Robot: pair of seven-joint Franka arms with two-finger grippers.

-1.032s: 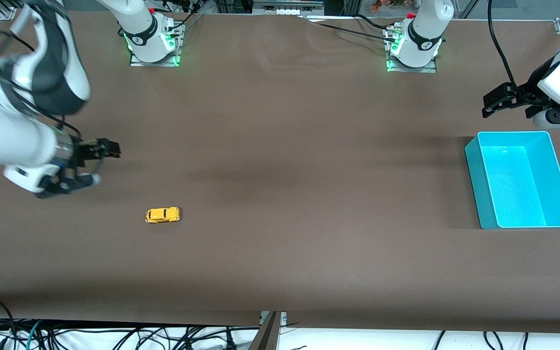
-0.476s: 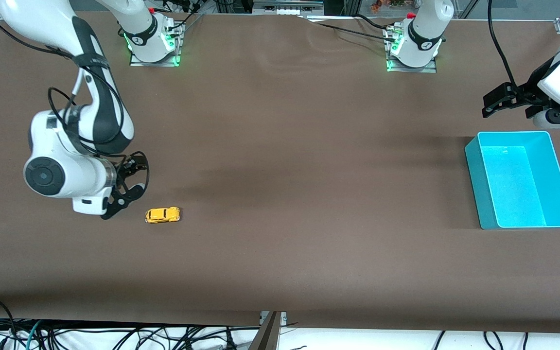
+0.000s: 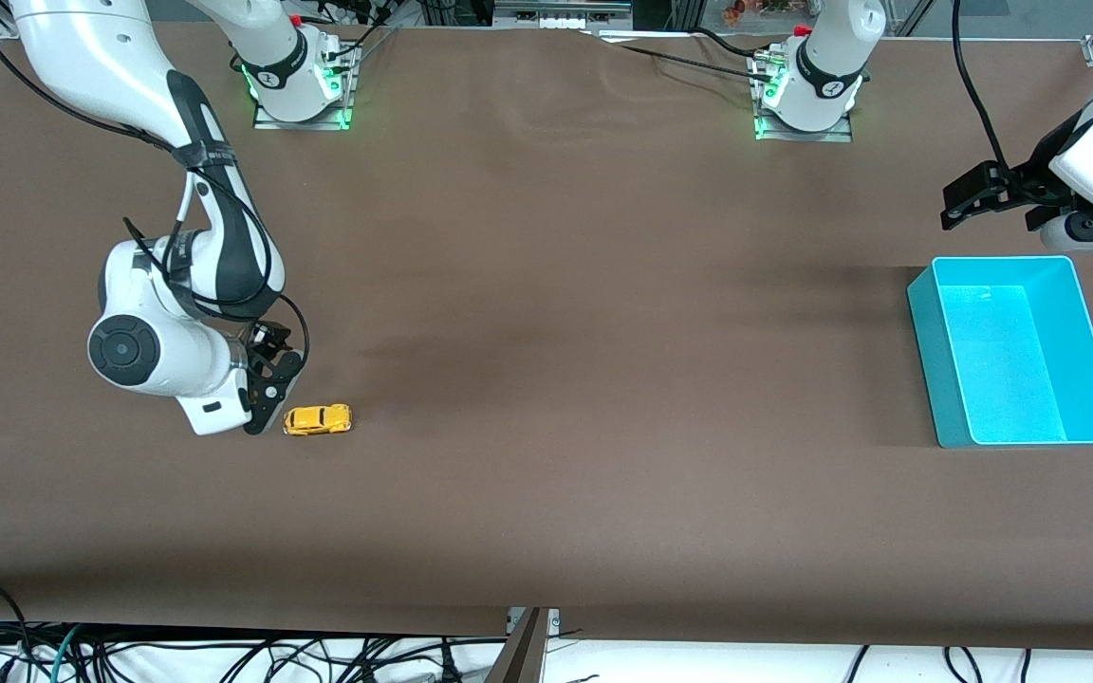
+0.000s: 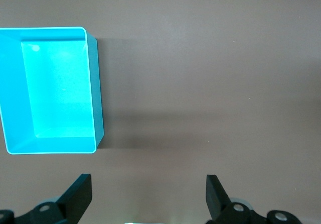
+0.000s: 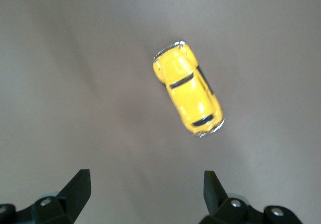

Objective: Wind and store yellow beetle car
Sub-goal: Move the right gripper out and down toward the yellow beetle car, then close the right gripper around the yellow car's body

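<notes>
The small glossy yellow beetle car [image 3: 318, 419] [image 5: 188, 94], a rounded hard-shelled toy with dark windows and bright chrome-like bumpers, sits on its wheels on the matte brown table covering [image 3: 546, 341], toward the right arm's end of the table. It is well apart from the turquoise rectangular plastic bin [image 3: 1016, 351] [image 4: 50, 91], a smooth, thin-walled open box with rounded corners that stands at the left arm's end.

Taking the car as landmark: the right gripper [image 3: 271, 394] [image 5: 145, 194], black and angular on a white rounded wrist, hangs just beside it on the side toward the right arm's end, its fingers spread wide with nothing between them. In the right wrist view the car lies clear of both black fingertips [image 5: 80, 186], not touching either one.

The left gripper [image 3: 969, 204] [image 4: 148, 196] waits over the table by the bin's edge that lies farther from the front camera, jaws likewise wide and empty.

Against the frame half a second earlier, the right arm has swung closer to the car and its wrist has turned, bringing the gripper right next to the toy. The car, the bin and the left arm have not shifted.
</notes>
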